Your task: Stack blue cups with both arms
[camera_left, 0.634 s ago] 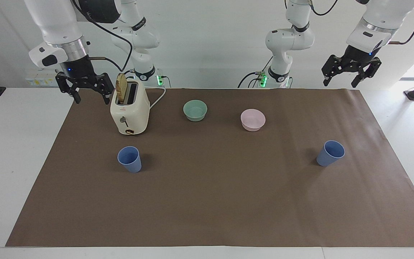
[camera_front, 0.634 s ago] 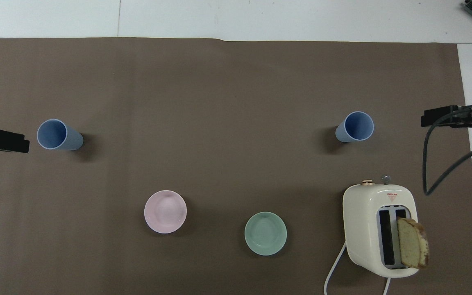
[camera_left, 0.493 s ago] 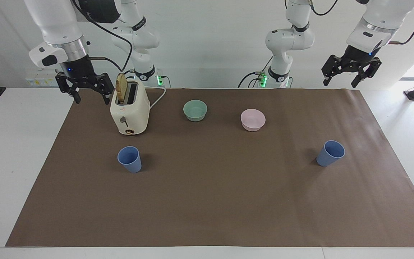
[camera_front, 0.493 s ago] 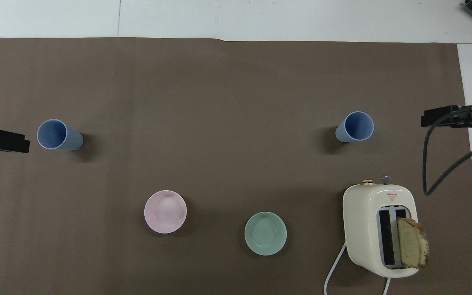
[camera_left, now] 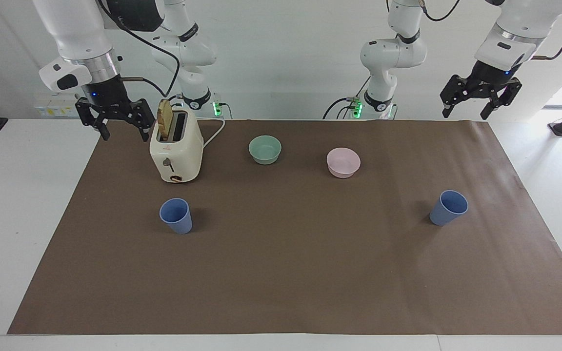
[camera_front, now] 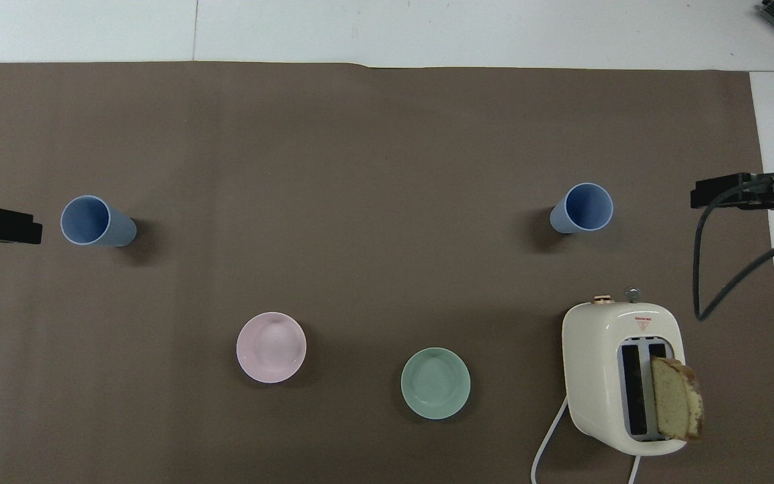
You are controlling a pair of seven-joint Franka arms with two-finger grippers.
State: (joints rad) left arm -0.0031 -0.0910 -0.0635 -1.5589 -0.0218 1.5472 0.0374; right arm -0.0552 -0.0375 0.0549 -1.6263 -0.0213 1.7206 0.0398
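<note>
Jaws spread on both, left gripper and right gripper raised empty, two blue cups upright on table, 9 and 3 o'clock in facing view

Bright even light, soft shadows, sharp focus

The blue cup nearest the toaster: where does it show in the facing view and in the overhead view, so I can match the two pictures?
Facing view: the blue cup stands upright on the brown mat, just below the toaster in the picture, so farther from the robots than it.
Overhead view: the same cup sits just above the toaster in the picture.
Shared landmark: the toaster with its slice of bread, toward the right arm's end of the table.
</note>
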